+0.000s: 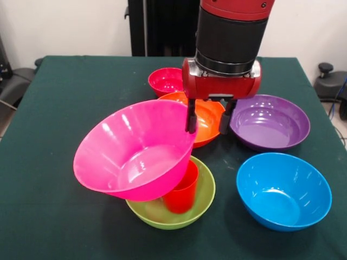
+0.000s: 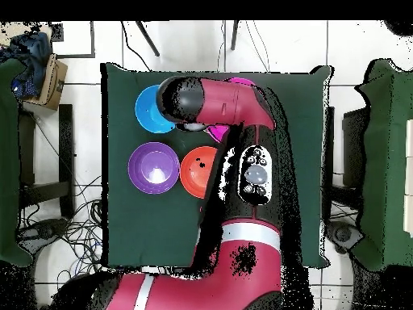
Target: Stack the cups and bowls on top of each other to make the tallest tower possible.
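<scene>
The big pink bowl [image 1: 135,149] is leaning on the red cup [image 1: 182,187], blocking the middle. Bowls are crowding the pincer [image 1: 208,120]. The table [image 1: 65,108] beside them is lying open.

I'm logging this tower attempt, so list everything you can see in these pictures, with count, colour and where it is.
pink bowl: one, hot pink, tilted, resting on the red cup, rim at the left finger
red cup: one, red, upright inside the green bowl
green bowl: one, lime green, front centre of the table
orange bowl: one, orange, behind the pink bowl
small red bowl: one, pink-red, far side, behind the orange bowl
purple bowl: one, purple, right of the orange bowl
blue bowl: one, blue, front right
table: one, dark green cloth
gripper: one, red body, black fingers by the pink bowl's rim
</scene>
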`<state>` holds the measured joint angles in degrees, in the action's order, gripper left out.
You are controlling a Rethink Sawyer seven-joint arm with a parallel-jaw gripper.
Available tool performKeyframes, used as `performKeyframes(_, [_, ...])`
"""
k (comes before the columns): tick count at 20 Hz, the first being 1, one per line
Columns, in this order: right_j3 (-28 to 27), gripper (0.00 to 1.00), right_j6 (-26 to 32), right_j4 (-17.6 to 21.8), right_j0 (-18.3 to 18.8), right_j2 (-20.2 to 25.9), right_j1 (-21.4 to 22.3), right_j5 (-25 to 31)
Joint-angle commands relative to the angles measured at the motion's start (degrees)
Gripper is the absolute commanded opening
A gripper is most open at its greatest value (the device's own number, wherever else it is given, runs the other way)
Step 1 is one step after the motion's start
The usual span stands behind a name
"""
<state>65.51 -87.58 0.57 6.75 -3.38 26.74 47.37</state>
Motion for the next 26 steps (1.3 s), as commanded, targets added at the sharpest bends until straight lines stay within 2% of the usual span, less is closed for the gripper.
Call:
performKeyframes(1, [5.9,0.00,-3.6,-0.5,1.1,6.1,1.0,-3.4])
performKeyframes(5, [6.6,0.00,-3.3,-0.6,1.7,6.8,1.3,-5.4])
performKeyframes(9, [6.3,0.00,-0.9,-0.2,2.0,7.4,1.2,-3.0])
performKeyframes(26, [5.6,0.00,-1.8,0.2,1.8,7.1,1.1,-2.5])
